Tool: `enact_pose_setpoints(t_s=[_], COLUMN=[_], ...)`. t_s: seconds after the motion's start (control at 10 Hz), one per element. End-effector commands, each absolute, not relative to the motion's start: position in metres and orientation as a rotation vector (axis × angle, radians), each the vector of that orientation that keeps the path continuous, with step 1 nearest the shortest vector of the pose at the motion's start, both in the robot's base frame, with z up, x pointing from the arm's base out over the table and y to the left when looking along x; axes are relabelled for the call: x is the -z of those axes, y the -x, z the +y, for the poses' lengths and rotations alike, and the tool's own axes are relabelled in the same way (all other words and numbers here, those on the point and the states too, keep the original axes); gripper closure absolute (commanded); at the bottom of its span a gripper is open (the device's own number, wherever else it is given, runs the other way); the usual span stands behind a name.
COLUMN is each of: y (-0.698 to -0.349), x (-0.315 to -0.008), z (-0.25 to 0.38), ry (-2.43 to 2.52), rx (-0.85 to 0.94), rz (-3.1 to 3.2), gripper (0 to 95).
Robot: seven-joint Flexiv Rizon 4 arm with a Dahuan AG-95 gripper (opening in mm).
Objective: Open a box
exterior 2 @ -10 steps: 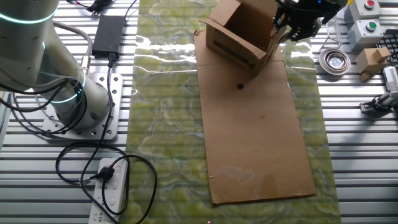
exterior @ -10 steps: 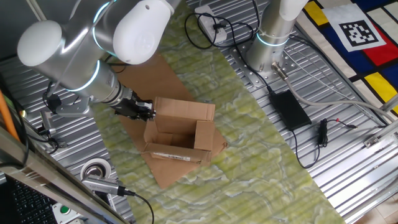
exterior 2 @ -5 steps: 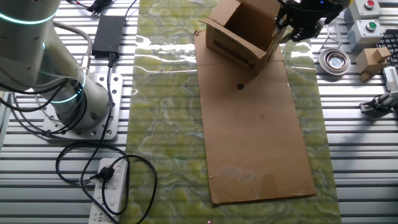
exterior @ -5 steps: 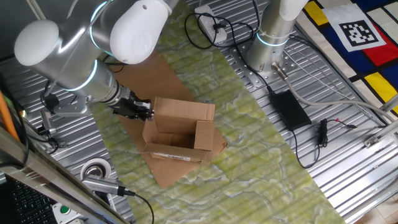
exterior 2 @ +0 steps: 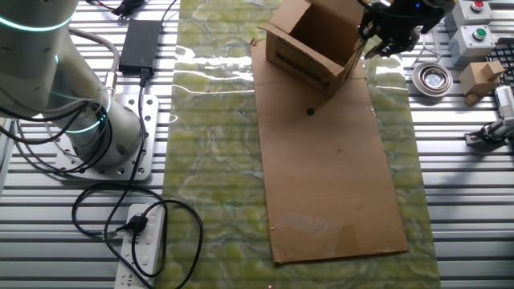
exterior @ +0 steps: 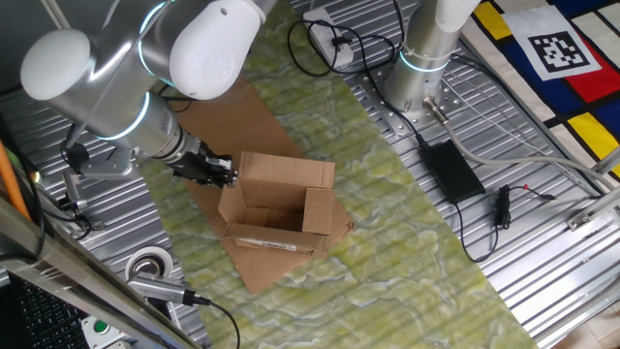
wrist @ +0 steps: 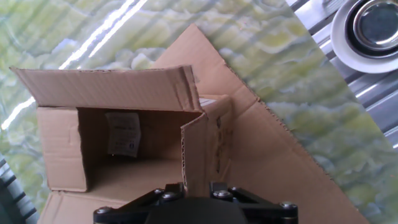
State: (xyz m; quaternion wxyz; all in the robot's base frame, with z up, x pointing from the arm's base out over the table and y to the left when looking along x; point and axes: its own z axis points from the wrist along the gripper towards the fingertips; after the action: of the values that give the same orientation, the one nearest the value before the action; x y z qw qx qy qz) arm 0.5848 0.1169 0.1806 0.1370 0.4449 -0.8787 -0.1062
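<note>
The box [exterior: 281, 208] is small, brown cardboard, standing with its top open and flaps up; a white label [exterior: 266, 242] runs along its near side. It also shows as the box [exterior 2: 309, 40] at the top of the other fixed view and the box [wrist: 124, 143] in the hand view, with a paper slip on its inner wall. My gripper [exterior: 225, 173] is at the left side flap. Seen from the hand, the gripper [wrist: 198, 185] has that upright flap [wrist: 199, 149] between its fingers, shut on its edge. From the other side, the gripper [exterior 2: 371, 42] hangs over the box's right edge.
The box stands on a large flat cardboard sheet [exterior 2: 329, 177] over a green mat [exterior 2: 213, 160]. A set of nested metal bowls lies just beyond the sheet's edge, beside button boxes [exterior 2: 474, 36]. The arm's base [exterior 2: 104, 136], a power brick [exterior 2: 138, 44] and cables occupy the far side.
My gripper has shifted slightly outward from the box, and the side flap it holds has leaned outward with it. The box itself has stayed put.
</note>
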Motion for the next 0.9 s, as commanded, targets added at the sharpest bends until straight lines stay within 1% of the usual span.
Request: enact_pose_setpoints(t_s=[0.1, 0.9], y=[-0.5857, -0.5897], x=[-0.1831, -0.1821], z=[0.1156, 0.114], ry=[-1.288, -1.281], rx=[0.312, 0.263], rz=[-2.539, -2.574], gripper=[76.0, 76.0])
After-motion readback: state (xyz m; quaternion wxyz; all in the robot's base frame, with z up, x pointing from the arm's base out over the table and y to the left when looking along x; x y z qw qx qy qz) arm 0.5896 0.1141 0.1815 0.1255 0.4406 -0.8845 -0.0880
